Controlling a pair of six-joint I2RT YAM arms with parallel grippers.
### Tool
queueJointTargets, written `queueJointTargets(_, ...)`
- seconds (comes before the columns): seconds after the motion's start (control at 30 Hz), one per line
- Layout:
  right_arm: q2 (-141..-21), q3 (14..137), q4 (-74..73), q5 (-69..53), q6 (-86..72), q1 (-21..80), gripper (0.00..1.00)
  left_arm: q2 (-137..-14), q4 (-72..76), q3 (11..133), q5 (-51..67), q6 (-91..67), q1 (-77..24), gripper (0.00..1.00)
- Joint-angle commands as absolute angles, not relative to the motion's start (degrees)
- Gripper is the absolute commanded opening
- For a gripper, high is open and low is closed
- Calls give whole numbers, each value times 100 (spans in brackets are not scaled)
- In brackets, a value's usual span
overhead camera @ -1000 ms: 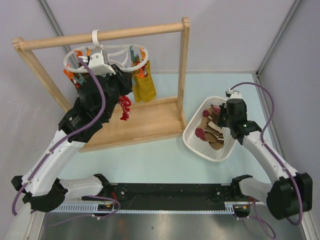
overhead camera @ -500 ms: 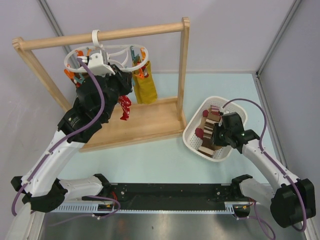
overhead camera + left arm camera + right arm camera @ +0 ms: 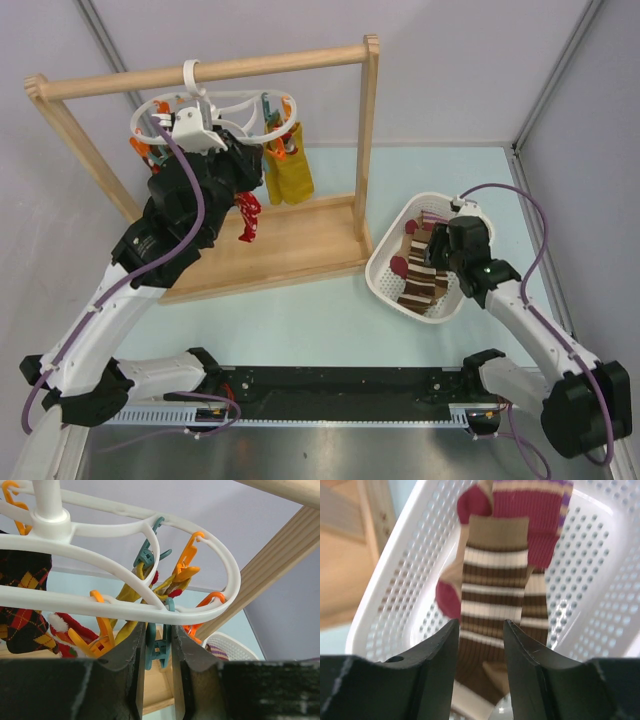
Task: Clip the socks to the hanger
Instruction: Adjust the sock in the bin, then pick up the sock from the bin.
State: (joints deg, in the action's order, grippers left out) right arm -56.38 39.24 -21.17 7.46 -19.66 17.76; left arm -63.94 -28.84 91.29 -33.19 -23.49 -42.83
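Upper left of the overhead view: left gripper [image 3: 158,635] is raised to the hanger [image 3: 125,611], jaws pinching a teal peg [image 3: 157,655] that hangs from its ring. The hanger is hooked on the wooden rail [image 3: 250,65]. The red sock [image 3: 248,215] dangles just below the hanger, left of centre (which peg holds it: cannot tell).

Right of centre: right gripper [image 3: 480,630] sits over the white basket [image 3: 405,580], jaws spread. A brown striped sock [image 3: 492,595] lies in the basket, in line with the gap, over a magenta sock [image 3: 530,510].
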Motion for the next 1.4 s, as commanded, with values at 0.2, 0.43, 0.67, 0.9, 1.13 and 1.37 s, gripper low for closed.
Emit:
queueJointTargets(0.2, -7645, 4403, 121, 1819, -2153, 1687, 45, -6214, -2681, 9237, -3516, -2364, -4201, 1)
queueJointTargets(0.43, -8595, 4834, 518, 2153, -2153, 1661, 45, -6267, -2707, 9255, -3454, -2399, -4201, 1)
queueJointTargets(0.67, -9184, 5010, 352, 2268, -2232, 1644, 42, -6284, -2716, 9246, -3410, -2408, -4201, 1)
queueJointTargets(0.9, -9036, 5019, 97, 2118, -2215, 1644, 40, -6275, -2716, 9246, -3401, -2399, -4201, 1)
queueJointTargets(1.13, -8403, 5080, -237, 1820, -2057, 1591, 41, -6267, -2689, 9255, -3401, -2399, -4201, 1)
queueJointTargets(1.37, -8542, 5133, -483, 1582, -2021, 1547, 40, -6275, -2681, 9264, -3375, -2417, -4201, 1)
